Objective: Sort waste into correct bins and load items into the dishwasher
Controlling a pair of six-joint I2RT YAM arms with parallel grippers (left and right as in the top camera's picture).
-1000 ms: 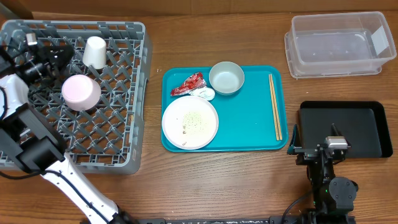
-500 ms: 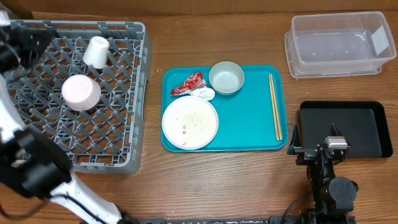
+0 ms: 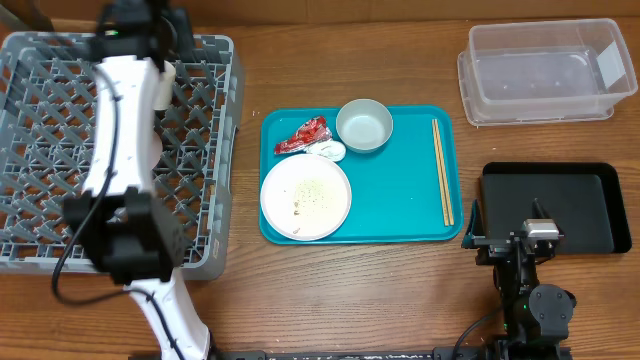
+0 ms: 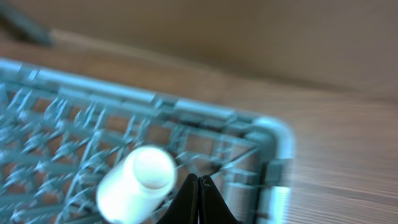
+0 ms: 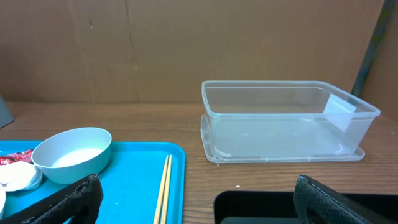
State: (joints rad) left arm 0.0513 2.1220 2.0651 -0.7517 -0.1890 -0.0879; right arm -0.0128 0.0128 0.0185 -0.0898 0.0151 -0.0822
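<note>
The grey dishwasher rack (image 3: 50,120) stands at the left, and my left arm (image 3: 120,110) reaches across it toward its back right corner. A small white cup (image 4: 137,183) lies on its side on the lattice. My left gripper (image 4: 199,185) hovers just right of the cup, shut and empty. The teal tray (image 3: 400,215) holds a red wrapper (image 3: 302,135), a white scrap (image 3: 330,150), a pale bowl (image 3: 364,125), a white plate (image 3: 305,195) with crumbs, and chopsticks (image 3: 441,170). My right gripper (image 5: 199,202) stands open over the front left part of the black bin.
The clear tub (image 3: 545,70) sits at the back right, behind the black bin. In the right wrist view the bowl (image 5: 71,154) and chopsticks (image 5: 163,193) lie left of the tub (image 5: 280,124). A brown wall runs behind the table.
My left arm swung from the rack's left edge across to its back right, now covering the cup and pink bowl from above. Its jaws closed. The right arm has not moved.
</note>
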